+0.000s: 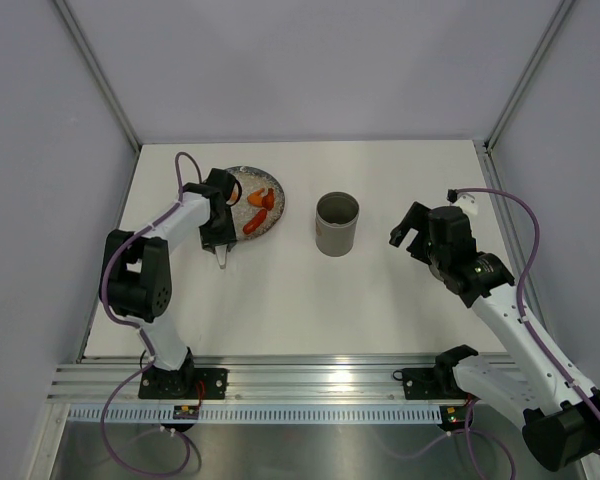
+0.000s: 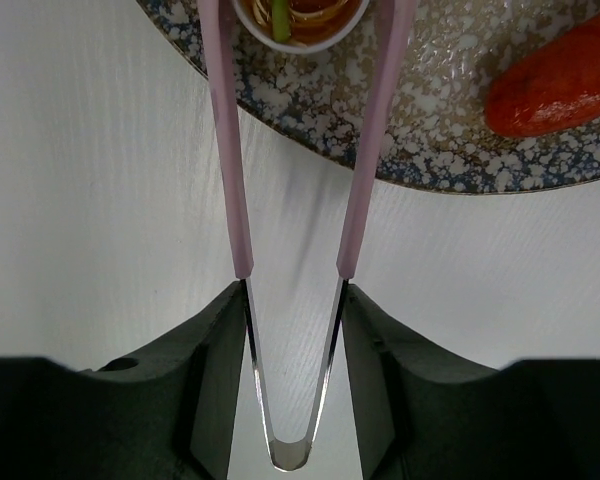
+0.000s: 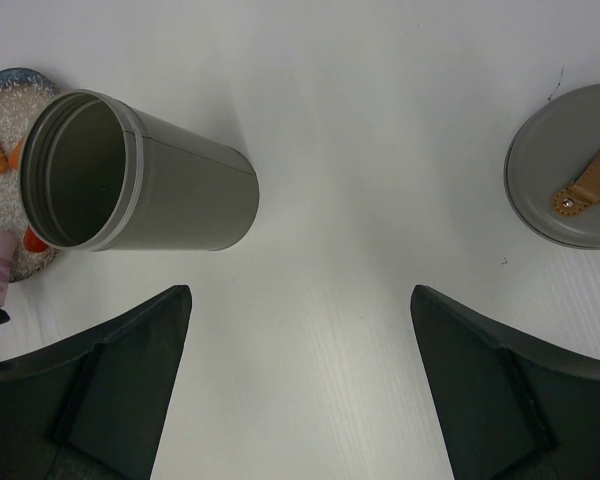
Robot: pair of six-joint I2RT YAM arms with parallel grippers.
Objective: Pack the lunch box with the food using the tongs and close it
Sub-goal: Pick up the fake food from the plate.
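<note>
Left end effector (image 2: pixel 293 305) pinches tongs (image 2: pixel 227 150) reaching over the plate (image 2: pixel 450 140)

Top cam sits high up behind the arm bases (image 1: pixel 180 382) and looks down on the whole table (image 1: pixel 280 310) from pretty far off. Left wrist cam is way closer, low down and pointing forward along the tongs (image 2: pixel 235 200) onto the near rim of the speckled plate (image 2: pixel 450 150). Right wrist cam hangs a bit higher, angled down at the lunch box (image 3: pixel 180 190), and catches a sliver of that same plate at its left edge, so all three views share it.
</note>
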